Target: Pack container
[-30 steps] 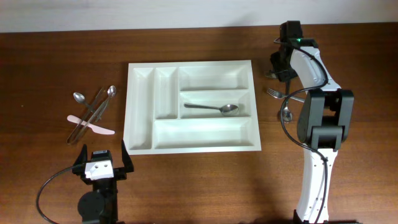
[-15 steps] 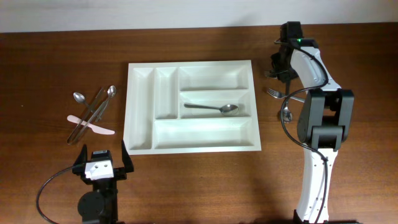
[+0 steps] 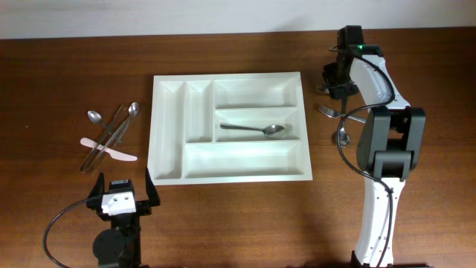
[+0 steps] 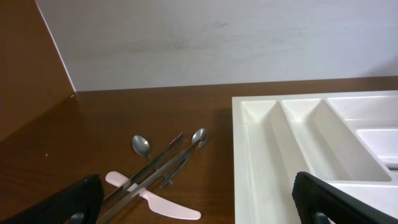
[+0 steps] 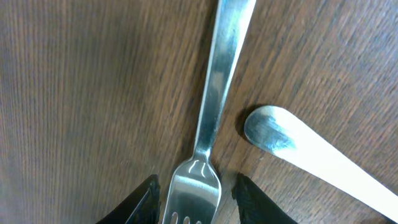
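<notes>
Right gripper (image 5: 196, 202), toward far-right corner: jaws open astride fork (image 5: 211, 106). Left gripper (image 3: 123, 184), near edge: jaws open. Wooden table (image 3: 59, 59); white wall (image 4: 217, 37).

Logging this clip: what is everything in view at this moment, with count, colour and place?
White plastic cutlery tray: one, white, table centre, five compartments.
Steel spoon: one, silver, tray's middle right compartment.
Steel cutlery pile: two spoons plus crossed long pieces, count unclear, silver, left of tray.
Pink plastic knife: one, pink, in that pile.
Steel forks: two, silver, right of tray.
Other steel cutlery: partly hidden by arm, silver, right of tray.
Brown wooden table: one.
Left gripper: black, open, empty, near edge.
Right gripper: black, open, straddling a fork.
</notes>
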{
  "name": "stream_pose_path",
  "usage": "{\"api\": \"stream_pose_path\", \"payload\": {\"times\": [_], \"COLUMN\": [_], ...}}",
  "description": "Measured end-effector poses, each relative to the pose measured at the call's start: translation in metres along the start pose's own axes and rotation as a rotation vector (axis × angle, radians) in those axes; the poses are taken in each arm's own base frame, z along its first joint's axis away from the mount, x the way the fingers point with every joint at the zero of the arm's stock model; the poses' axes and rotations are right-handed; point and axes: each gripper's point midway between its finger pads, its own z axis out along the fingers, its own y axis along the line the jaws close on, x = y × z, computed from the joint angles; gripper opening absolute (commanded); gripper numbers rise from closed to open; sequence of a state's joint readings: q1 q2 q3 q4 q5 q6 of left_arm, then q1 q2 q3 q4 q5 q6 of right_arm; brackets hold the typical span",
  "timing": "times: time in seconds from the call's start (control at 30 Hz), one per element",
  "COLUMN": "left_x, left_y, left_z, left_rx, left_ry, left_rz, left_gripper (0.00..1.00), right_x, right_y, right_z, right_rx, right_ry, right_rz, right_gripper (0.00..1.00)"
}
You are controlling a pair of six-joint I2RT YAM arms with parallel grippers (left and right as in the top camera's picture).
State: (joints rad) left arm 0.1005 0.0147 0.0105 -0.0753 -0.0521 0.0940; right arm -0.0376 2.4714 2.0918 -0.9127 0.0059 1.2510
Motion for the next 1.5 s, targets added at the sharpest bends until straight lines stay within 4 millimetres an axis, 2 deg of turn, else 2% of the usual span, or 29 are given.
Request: {"api": "stream_pose_path", "payload": {"times": [0.33,0.6,0.7,1.1,1.2,1.3,1.5], "left_x": [0.000,0.000,0.000,0.000,0.000,0.000,0.000], "left_y": [0.000,0.000,0.000,0.000,0.000,0.000,0.000], "left_z": [0.000,0.000,0.000,0.000,0.000,0.000,0.000], "left_rx": [0.000,0.000,0.000,0.000,0.000,0.000,0.000], "left_ry": [0.000,0.000,0.000,0.000,0.000,0.000,0.000], "left_rz": [0.000,0.000,0.000,0.000,0.000,0.000,0.000], "left_gripper": [0.99,0.99,0.99,0.99,0.99,0.99,0.99], "right_x": [0.001,0.010,0.014,0.035,0.041,0.044,0.044], "right_y": [-0.001,0.005,0.007,0.017,0.019,0.018,0.018], "right_z": [-0.001,-0.002,-0.002,-0.003,-0.003,-0.002,-0.002], "right_rx": [-0.022,-0.038,-0.044,-0.066,-0.067,-0.064,-0.063], "right_ry": [0.077,0.101,0.107,0.121,0.128,0.138,0.143], "right_rz": [0.024,-0.010,-0.020,-0.058,-0.067,-0.070,-0.067], "right_gripper": [0.40,0.56,0.57,0.56,0.45,0.40,0.40]}}
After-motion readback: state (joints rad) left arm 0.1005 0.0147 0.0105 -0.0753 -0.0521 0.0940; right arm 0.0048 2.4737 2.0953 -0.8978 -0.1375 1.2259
